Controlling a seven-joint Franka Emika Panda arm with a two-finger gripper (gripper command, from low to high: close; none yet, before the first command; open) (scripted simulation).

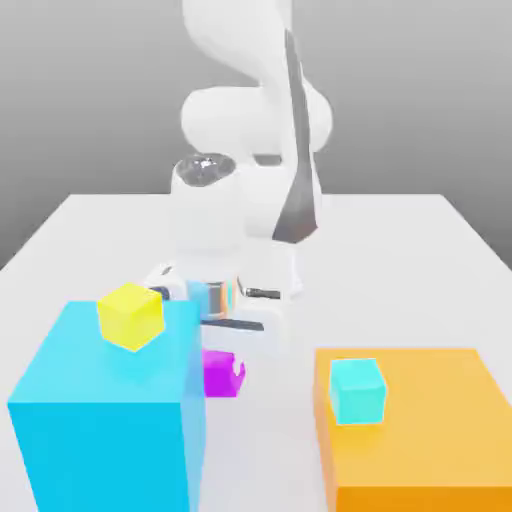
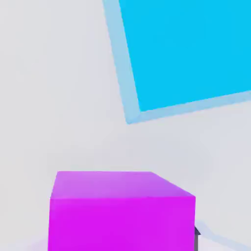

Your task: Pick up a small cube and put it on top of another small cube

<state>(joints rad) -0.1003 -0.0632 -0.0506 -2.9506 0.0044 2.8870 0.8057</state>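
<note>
The gripper (image 1: 222, 345) is seen clenched on the magenta cube (image 1: 222, 373), which sits low beside the big cyan block (image 1: 110, 420); the fingers are largely hidden; the yellow cube (image 1: 131, 315) is carried atop that block

Three small cubes (image 1: 131, 315), two big blocks (image 1: 110, 420), seemingly.

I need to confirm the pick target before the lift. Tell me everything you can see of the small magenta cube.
The small magenta cube is a plain, matte, uniformly coloured block with crisp edges and no markings. It sits upright on the white table, beside the big cyan block without visibly touching it, directly under the claw. In the hand view it appears close up, with a dark finger at one side.
</note>
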